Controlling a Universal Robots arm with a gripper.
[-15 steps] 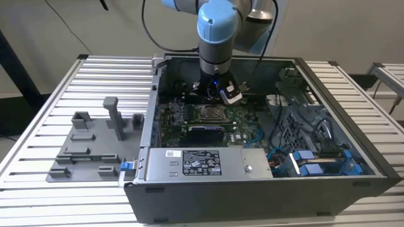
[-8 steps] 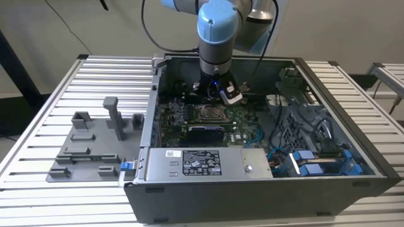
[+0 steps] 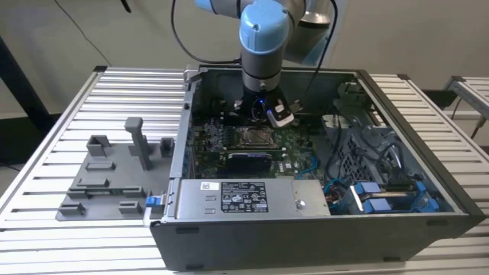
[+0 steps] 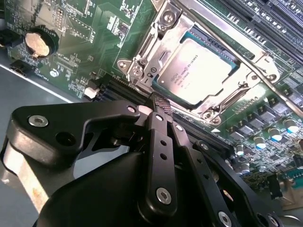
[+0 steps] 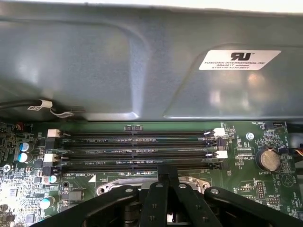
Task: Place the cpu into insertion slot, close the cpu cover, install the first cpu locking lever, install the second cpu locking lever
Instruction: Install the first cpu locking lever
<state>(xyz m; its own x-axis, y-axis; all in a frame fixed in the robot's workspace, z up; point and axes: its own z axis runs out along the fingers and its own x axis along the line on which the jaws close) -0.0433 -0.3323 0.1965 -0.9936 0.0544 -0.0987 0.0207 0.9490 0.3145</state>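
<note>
Exterior view: gripper (image 3: pixel 261 117) hangs inside the computer case (image 3: pixel 306 240), just beside the socket (image 3: pixel 255 136).
Second wrist view: chip (image 4: pixel 196 71) sits in the socket, cover (image 4: pixel 147 47) down over it; fingertips (image 4: pixel 161 101) pressed together, empty, at the socket's edge.
Levers (image 4: pixel 232 40): latched or not, cannot tell.
First wrist view: case wall (image 5: pixel 118 61) rises just past the memory slots (image 5: pixel 137 151) beside the socket; tight room.
</note>
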